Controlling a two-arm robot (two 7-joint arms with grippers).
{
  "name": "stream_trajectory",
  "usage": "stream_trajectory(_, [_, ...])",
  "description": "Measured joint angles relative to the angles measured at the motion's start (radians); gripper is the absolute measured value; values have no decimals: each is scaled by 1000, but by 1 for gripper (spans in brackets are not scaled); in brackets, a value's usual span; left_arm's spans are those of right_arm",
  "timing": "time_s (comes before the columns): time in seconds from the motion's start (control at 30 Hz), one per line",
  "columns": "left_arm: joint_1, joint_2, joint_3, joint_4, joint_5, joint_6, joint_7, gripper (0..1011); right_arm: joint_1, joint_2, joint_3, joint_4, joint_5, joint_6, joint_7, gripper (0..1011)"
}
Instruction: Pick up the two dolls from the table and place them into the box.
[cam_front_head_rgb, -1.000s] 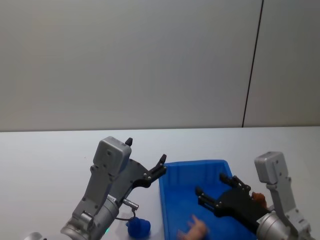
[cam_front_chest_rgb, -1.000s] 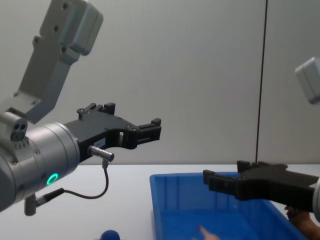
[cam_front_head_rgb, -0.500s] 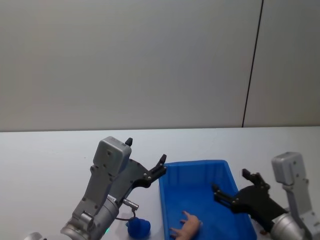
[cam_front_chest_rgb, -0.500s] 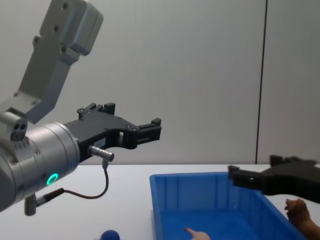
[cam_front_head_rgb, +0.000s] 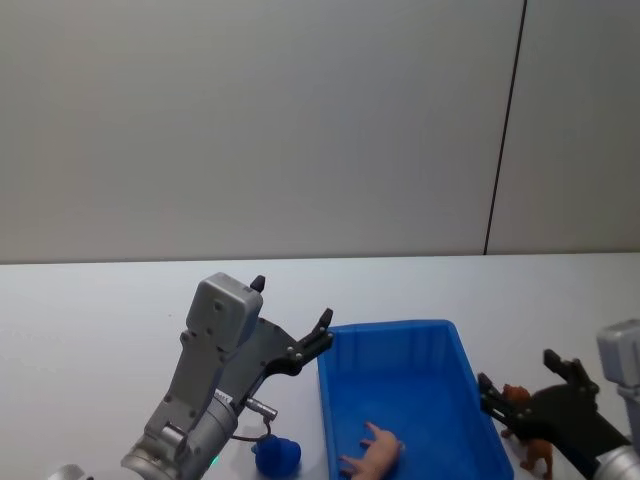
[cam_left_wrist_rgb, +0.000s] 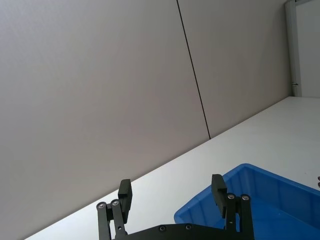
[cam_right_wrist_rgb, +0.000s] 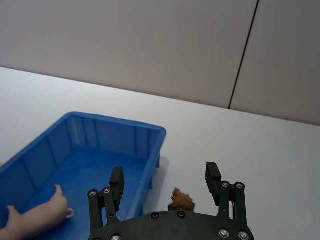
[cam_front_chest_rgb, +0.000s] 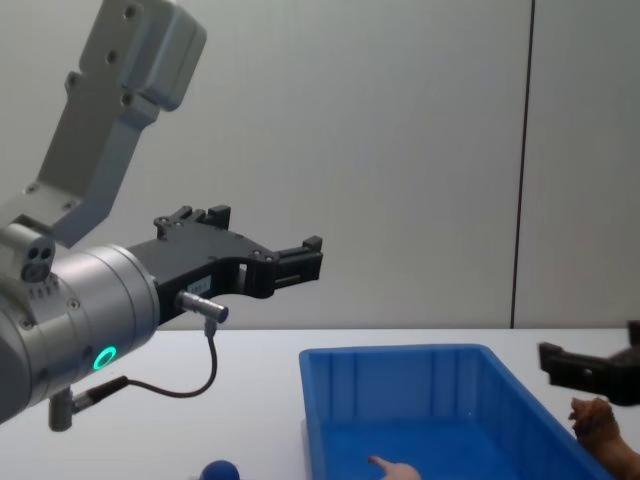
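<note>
Since a second ago, right gripper (cam_front_head_rgb: 518, 372) off the box (cam_front_head_rgb: 390, 326) and out past its right wall, low over the table (cam_front_head_rgb: 90, 320); left gripper (cam_front_head_rgb: 292, 300) unmoved. In the box, flesh-coloured pig-like doll (cam_front_head_rgb: 372, 452) shifted slightly toward the left wall over the same second.

Table plain white and wide, with grey wall panels (cam_front_head_rgb: 250, 120) behind and one dark vertical seam (cam_front_head_rgb: 505, 130). Box bright blue, rectangular, with ribbed upright walls and a thick rim, standing on the table right of centre. Grey left arm (cam_front_head_rgb: 215, 380) raised above the table just left of the box, its gripper held high near the box's far left corner, jaws open on nothing, a thin black cable (cam_front_chest_rgb: 213, 355) looped beneath. Right gripper black, jaws spread wide and empty, in front of the brown doll (cam_right_wrist_rgb: 181, 201) in the head view and hiding its middle.

Brown doll small, four-legged, with shaggy mane and thin legs, on the table just beside the box's right wall, outside it, framed between the open jaws in the right wrist view. Smaller still, the blue doll (cam_front_head_rgb: 277, 455): rounded dark-blue top, on the table left of the box, below the left arm, partly cut off at the view's edge.
</note>
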Motion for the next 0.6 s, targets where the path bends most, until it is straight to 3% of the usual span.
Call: stream_trajectory(0.6, [0, 0, 0, 0, 0, 0, 0, 1003, -49, 27, 23, 26, 25, 16, -49, 1001])
